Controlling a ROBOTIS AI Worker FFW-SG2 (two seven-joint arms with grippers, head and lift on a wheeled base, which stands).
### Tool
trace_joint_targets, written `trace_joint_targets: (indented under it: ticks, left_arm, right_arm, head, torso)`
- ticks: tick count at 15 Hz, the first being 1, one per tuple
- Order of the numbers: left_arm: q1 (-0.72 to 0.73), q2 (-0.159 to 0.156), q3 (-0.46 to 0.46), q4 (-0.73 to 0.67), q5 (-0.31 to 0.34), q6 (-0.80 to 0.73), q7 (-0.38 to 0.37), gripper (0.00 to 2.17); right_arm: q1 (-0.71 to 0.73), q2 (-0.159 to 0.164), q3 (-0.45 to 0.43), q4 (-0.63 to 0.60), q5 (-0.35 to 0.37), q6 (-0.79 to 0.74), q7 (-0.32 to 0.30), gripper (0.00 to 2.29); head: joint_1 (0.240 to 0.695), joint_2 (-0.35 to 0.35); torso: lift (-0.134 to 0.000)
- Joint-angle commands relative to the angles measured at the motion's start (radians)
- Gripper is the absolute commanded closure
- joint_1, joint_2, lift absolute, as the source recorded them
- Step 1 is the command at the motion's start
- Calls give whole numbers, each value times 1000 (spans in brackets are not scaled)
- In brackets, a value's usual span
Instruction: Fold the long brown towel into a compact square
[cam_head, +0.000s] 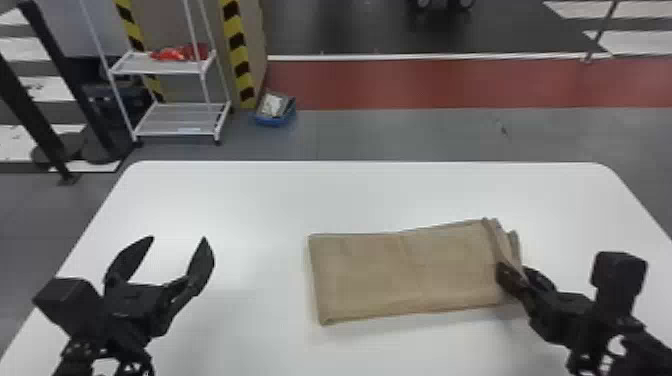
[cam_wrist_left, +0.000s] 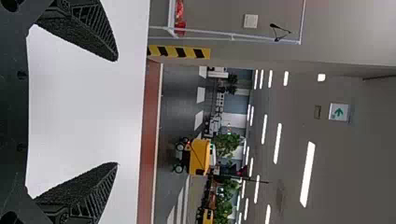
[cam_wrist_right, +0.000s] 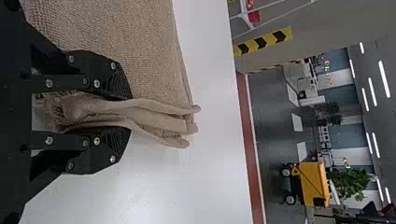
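The white table (cam_head: 250, 200) spreads over the lower and middle parts of the head view, with its rounded far corners showing at left and right. Behind it, at the upper left, stands a white rack (cam_head: 165, 65) with red items (cam_head: 180, 52) on its upper shelf.

The left arm comes in from the bottom edge at the lower left, its gripper (cam_head: 178, 239) above the table and aimed up the frame. Its two fingers are spread wide with nothing between them. The right arm enters at the lower right and slants up toward the left, bringing its gripper (cam_head: 511, 269) to the towel's right end. Its fingers are closed on that end, one on either side of the bunched layers.

The brown towel (cam_head: 410, 270) lies right of centre in the lower half of the frame, a folded oblong, longer side to side. Most of it extends leftward from the right gripper across the table; its left end is well apart from the left gripper. In the right wrist view, loose folds (cam_wrist_right: 154, 119) stick out past the fingertips.

A blue basket (cam_head: 270, 121) sits on the floor beside the rack, upper left of centre.
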Motion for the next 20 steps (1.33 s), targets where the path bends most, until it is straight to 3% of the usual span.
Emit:
trace_joint_targets:
  ticks: [1, 4, 7, 10, 13, 16, 17, 19, 20]
  left_arm:
    - [0, -6, 0, 0, 0, 0, 0, 80]
    - [0, -6, 0, 0, 0, 0, 2, 80]
    - [0, -6, 0, -2, 0, 0, 0, 80]
    - [3, -6, 3, -5, 0, 0, 2, 80]
    - [5, -6, 6, -3, 0, 0, 0, 80]
    - [2, -6, 8, 1, 0, 3, 0, 80]
    - [2, -6, 8, 1, 0, 3, 0, 80]
    - [2, -6, 12, 4, 0, 3, -6, 80]
    - [2, -6, 15, 8, 0, 3, -6, 80]
  right_arm:
    - [6, 0, -49, -34, -34, 1, 10, 1511]
    - [36, 2, -92, -200, -103, 50, 7, 1511]
    - [69, 14, -32, -372, -126, 90, 3, 1507]
    - [82, 14, 142, -416, -26, 102, -10, 1507]
    - [63, 14, 293, -386, 89, 124, -40, 1507]
    - [25, 12, 412, -306, 150, 136, -66, 1494]
    - [13, 11, 441, -289, 158, 173, -66, 1393]
    - [6, 5, 479, -269, 173, 194, -48, 299]
    - [9, 3, 481, -269, 158, 194, -42, 16]
  head:
    - [695, 26]
    - [695, 4]
    - [695, 4]
    - [695, 59]
    - [695, 164]
    - [695, 239]
    - [695, 256]
    - [695, 287]
    - [695, 302]
  torso:
    - [-118]
    - [-118]
    - [-118]
    - [-118]
    - [-118]
    - [-118]
    - [-118]
    - [-118]
    - [-118]
